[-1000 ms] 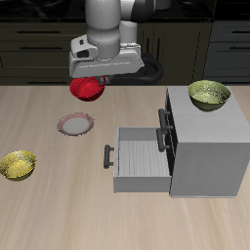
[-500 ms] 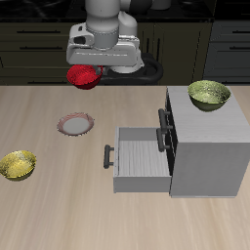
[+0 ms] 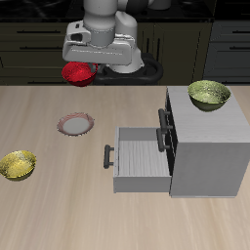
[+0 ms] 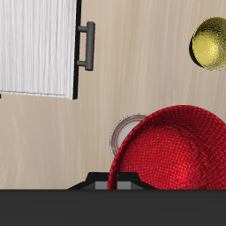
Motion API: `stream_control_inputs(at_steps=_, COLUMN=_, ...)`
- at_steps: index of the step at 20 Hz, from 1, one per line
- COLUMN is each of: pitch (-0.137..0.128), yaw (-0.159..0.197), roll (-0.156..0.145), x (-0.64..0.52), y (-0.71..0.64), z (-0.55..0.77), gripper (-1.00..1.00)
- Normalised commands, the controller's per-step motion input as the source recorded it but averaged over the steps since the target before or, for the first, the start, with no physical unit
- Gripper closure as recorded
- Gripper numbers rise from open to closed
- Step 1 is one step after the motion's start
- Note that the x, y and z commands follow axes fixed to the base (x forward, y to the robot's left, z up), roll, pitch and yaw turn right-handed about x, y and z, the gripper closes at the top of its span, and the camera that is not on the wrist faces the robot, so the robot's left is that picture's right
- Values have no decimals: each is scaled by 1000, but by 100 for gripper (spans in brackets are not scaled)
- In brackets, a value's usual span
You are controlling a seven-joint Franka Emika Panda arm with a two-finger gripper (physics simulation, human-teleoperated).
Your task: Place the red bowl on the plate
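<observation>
- The gripper (image 3: 83,66) hung high over the back of the table (image 3: 59,210), in the upper left of the exterior frame, with the arm's grey wrist block just above it.
- It pinched the red bowl (image 3: 77,72) by the rim; the bowl was lifted clear of the table, and the fingers themselves were mostly hidden behind the wrist block.
- In the wrist view the bowl (image 4: 172,150) filled much of the frame, its textured inside facing the camera.
- The plate (image 3: 75,124) lay flat on the table, left of centre in the exterior frame, below the bowl in the picture and well apart from it.
- In the wrist view the plate (image 4: 126,132) showed only as a pale sliver, mostly covered by the bowl.
- A grey cabinet (image 3: 210,146) stood at the right of the exterior frame, its drawer (image 3: 137,161) pulled out toward the plate, with a dark handle on the front.
- One yellow-green bowl (image 3: 208,94) sat on top of the cabinet.
- Another yellow-green bowl (image 3: 18,164) rested on the table at the left edge of the frame, nearer the table's front than the plate.
</observation>
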Motion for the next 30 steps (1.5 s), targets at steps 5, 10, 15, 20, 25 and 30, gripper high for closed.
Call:
stream_control_inputs(at_steps=5, pitch=23, yaw=-1, roll=-25, x=-224, y=-324, z=-97, gripper=100)
stream_control_inputs(at_steps=10, pitch=-12, yaw=45, roll=-4, x=-203, y=-130, z=-50, gripper=100)
stream_control_inputs(at_steps=15, pitch=-36, yaw=0, roll=-5, x=-148, y=-115, z=114, gripper=100)
stream_control_inputs(at_steps=20, pitch=-1, yaw=22, roll=-1, x=-39, y=-76, z=-77, gripper=100)
stream_control_inputs(at_steps=25, pitch=13, yaw=13, roll=20, x=61, y=-28, z=-208, gripper=100)
stream_control_inputs(at_steps=30, pitch=54, yaw=5, roll=6, x=123, y=-78, z=-397, gripper=100)
